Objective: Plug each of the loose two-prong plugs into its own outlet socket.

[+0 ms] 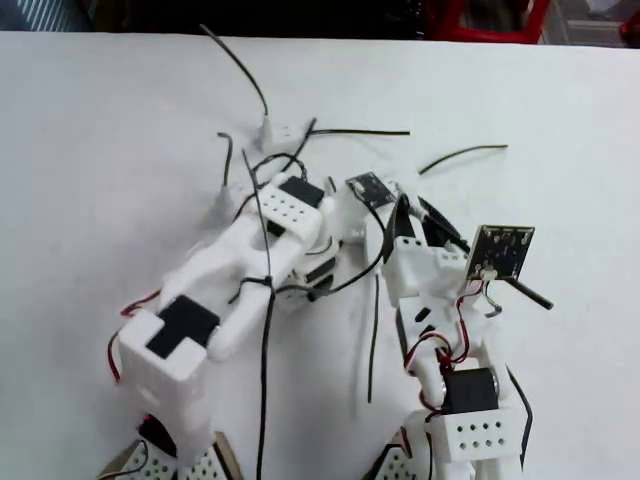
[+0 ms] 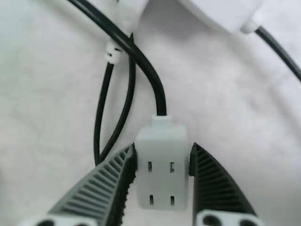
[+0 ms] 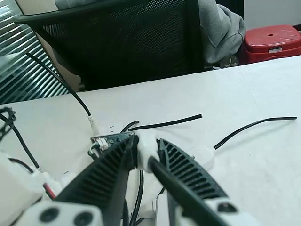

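Left wrist view gives you the left pincer (image 2: 162, 153) clamped on the white outlet socket (image 2: 161, 186), slots facing the camera, long axis along its cord. Your right pincer (image 3: 146, 141) pinches a plug (image 3: 146, 151) mid-tabletop (image 1: 100, 150), just beside the socket, toward the right edge. Loose cords (image 1: 360, 131) lie around them, and a chair (image 3: 117, 42) stands beyond the far edge.

Likely an office: black mesh chair (image 3: 131, 42), window blinds (image 3: 14, 70) and red stool (image 3: 270, 40).

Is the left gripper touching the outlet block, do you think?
Touching: the left wrist view shows the left gripper pressing the outlet block on both sides.
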